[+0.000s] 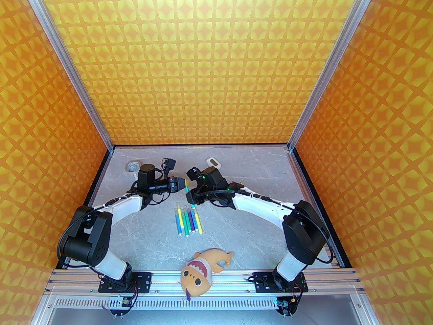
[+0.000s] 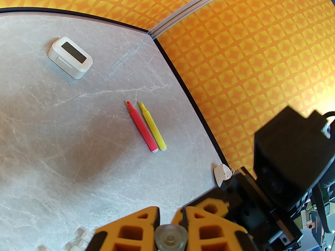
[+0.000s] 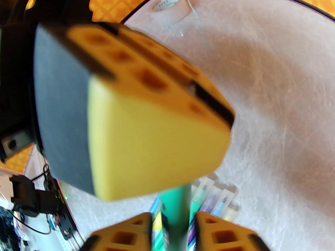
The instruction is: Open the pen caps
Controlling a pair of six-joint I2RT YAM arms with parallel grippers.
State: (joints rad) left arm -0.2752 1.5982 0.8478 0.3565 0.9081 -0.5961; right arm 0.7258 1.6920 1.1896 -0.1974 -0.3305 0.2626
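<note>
Left gripper [image 2: 170,218]: clenched on a pen cap [image 2: 170,238], mid-air.
Green pen [image 3: 175,213]: between the jaws of the right gripper [image 3: 174,231], which are closed on it from both sides.
Capped pens [image 1: 187,220]: row at 6 o'clock on the bench [image 1: 236,235], left to do.
Done: red pen [image 2: 141,127] and yellow pen [image 2: 153,127], bare-tipped, at 3 o'clock.

Left arm [image 1: 118,207] and right arm [image 1: 260,208] are extended forward and bent inward, elbows outboard, with the wrists brought close together nose to nose. The left gripper [image 2: 170,213] is found clamped on a pen cap [image 2: 170,238], held end-on at the fingertips. The right gripper [image 3: 174,218] is found closed, with the green pen [image 3: 174,205] held between its jaws.
</note>
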